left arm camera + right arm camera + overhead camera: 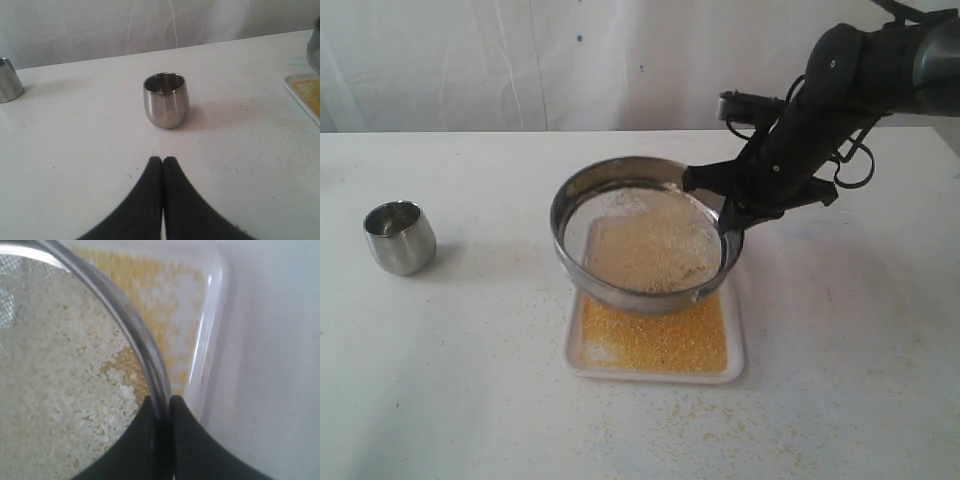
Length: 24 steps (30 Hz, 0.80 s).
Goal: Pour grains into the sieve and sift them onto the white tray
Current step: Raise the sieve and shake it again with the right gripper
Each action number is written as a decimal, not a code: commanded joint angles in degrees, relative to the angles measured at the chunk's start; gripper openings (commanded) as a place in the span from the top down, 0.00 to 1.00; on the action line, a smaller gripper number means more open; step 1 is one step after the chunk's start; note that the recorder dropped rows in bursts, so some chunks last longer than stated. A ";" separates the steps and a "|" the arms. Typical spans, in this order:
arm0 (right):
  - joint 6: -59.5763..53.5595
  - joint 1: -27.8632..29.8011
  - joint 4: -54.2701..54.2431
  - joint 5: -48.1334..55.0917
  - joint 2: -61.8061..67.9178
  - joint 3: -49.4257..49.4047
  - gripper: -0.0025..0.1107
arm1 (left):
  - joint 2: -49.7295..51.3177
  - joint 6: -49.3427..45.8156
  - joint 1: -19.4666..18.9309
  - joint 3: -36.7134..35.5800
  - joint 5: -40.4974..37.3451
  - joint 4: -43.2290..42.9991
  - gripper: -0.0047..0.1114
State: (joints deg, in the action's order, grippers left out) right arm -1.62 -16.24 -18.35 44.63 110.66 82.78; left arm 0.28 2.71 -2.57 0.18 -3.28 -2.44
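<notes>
The sieve [582,190], a wide steel ring, is held tilted above the white tray [736,345]. My right gripper [725,208] is shut on its rim at the right side; up close the fingers pinch the sieve band [131,325]. Pale coarse grains [655,245] lie on the mesh [55,390]. Fine yellow grains [660,335] cover the tray floor below [150,290]. My left gripper [162,161] is shut with nothing in it, out of the exterior view, a short way from the small steel cup [166,99].
The small steel cup [400,236] stands upright at the left of the table. A second steel vessel [7,80] shows at the edge of the left wrist view. Spilled yellow grains [670,410] dot the table around the tray.
</notes>
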 commanded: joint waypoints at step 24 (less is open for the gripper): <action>-1.75 -0.33 -1.22 13.04 -0.61 -0.59 0.98 | -0.28 -0.04 -0.03 -0.18 0.29 0.47 0.96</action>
State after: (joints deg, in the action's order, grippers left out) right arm -2.71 -16.71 -18.26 50.55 110.68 82.06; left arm 0.28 2.71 -2.57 0.18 -3.28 -2.44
